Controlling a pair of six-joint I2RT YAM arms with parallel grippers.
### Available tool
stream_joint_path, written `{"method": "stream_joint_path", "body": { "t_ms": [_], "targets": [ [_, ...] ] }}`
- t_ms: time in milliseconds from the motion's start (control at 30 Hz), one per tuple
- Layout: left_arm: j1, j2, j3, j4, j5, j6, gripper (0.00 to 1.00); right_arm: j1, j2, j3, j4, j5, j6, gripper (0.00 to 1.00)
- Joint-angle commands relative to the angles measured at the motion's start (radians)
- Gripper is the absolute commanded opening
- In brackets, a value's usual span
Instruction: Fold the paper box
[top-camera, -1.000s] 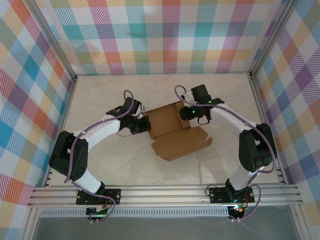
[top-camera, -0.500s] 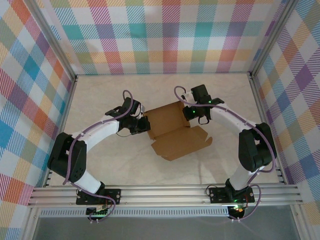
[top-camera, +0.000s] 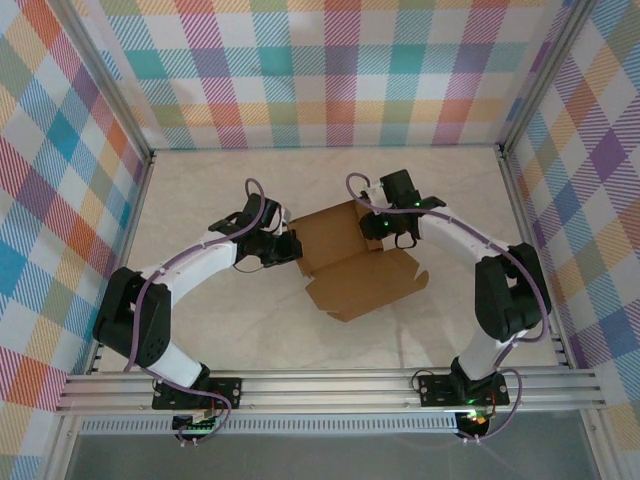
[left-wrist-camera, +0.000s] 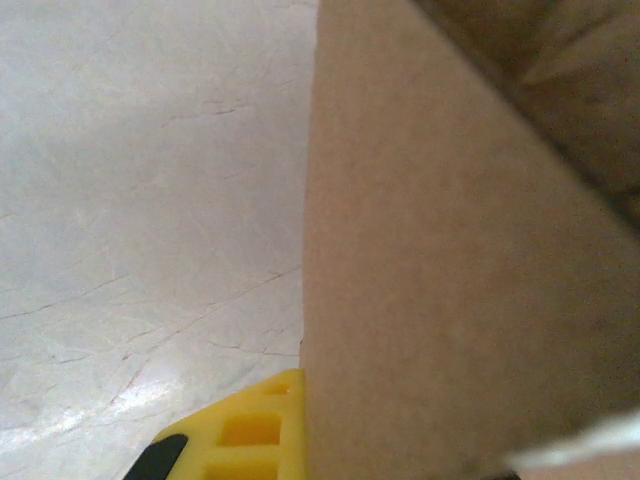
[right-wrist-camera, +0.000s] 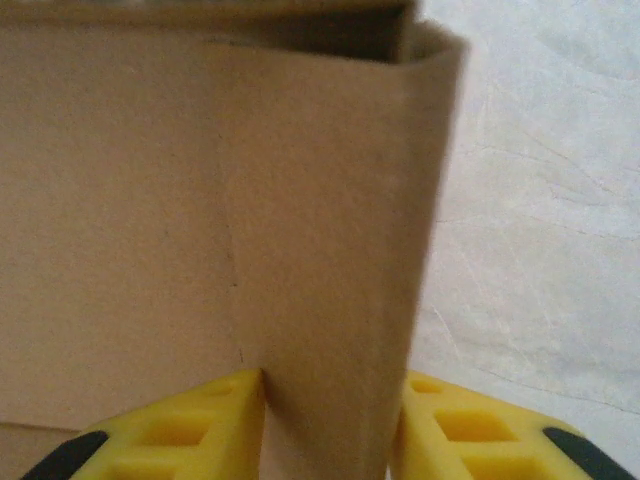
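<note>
Where pinched, box inside left claw.

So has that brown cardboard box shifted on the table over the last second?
No, not noticeably: the plain brown cardboard box lies just as far from the aluminium rail under the back wall as before.

One camera looks down over the whole counter from high behind, while both wrist cameras sit tight against the paper box from opposite sides.
</note>
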Motion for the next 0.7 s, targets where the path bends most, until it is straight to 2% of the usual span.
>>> {"method": "stream_joint_path", "body": {
  "t_ms": [0, 67, 200, 400, 667],
  "targets": [
    [-0.001, -0.059, -0.003, 0.069, 0.057, -0.009, 0.00, 0.012, 0.034, 0.014, -0.004, -0.009, -0.010, 0.37],
    [-0.001, -0.066, -0.005, 0.065, 0.053, -0.007, 0.00, 0.011, 0.039, 0.019, -0.002, -0.001, -0.016, 0.36],
    [-0.001, -0.068, -0.003, 0.051, 0.045, -0.003, 0.00, 0.012, 0.028, 0.022, -0.012, -0.007, -0.012, 0.24],
    [-0.001, -0.060, -0.004, 0.056, 0.044, -0.008, 0.00, 0.013, -0.005, 0.011, -0.031, -0.012, -0.011, 0.16],
    [-0.003, -0.048, -0.002, 0.062, 0.048, -0.013, 0.00, 0.039, -0.006, 0.012, -0.045, 0.082, 0.018, 0.06]
  ]
}}
